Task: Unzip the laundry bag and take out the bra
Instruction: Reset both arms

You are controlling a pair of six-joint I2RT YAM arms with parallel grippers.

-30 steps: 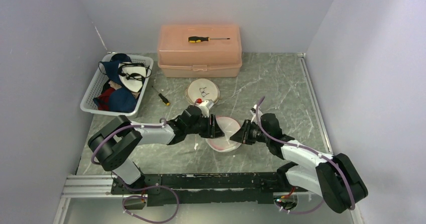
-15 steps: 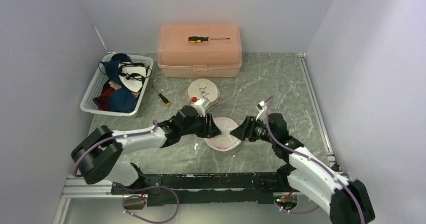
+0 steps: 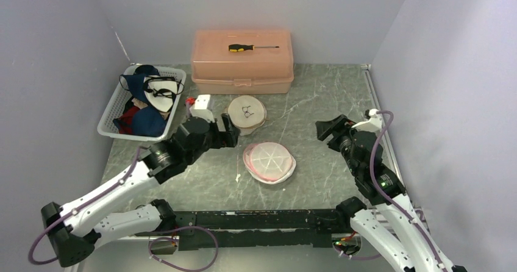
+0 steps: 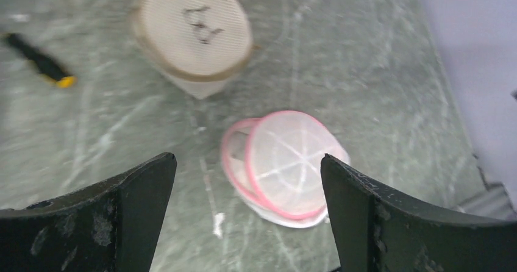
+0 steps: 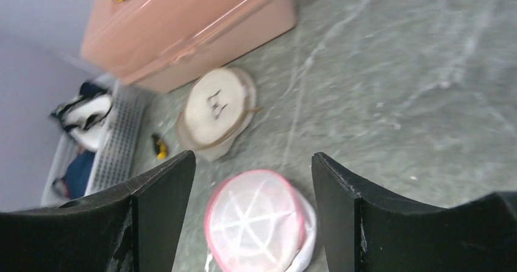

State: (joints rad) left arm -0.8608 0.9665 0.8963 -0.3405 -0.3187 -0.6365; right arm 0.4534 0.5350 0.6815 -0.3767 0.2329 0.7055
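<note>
Closest to me, in the low middle of the top view, the pink-rimmed laundry bag (image 3: 270,162) lies flat on the grey marble table (image 3: 317,95). It is round, with white mesh, and nothing is touching it. In the left wrist view its left edge seems to gape a little, but I cannot tell if the zip is open, and I cannot see what is inside. My left gripper (image 3: 230,132) hangs up and to the left of the bag, well apart from it. Its two fingers are spread wide and hold nothing. My right gripper (image 3: 329,127) is off to the right of the bag, lifted and also apart from it. Its fingers are spread too, with nothing between them. A bit farther back, in the middle of the top view, sits a beige laundry bag (image 3: 247,111), round, with a small black drawing on its top. In the left wrist view a small screwdriver (image 4: 39,66) with a black and yellow handle lies on the table at the upper left. Farther back on the left is a white basket (image 3: 174,72) full of clothes (image 3: 146,119). At the very back stands a pink toolbox (image 3: 244,71) with a long screwdriver (image 3: 250,47) lying on its lid.
</note>
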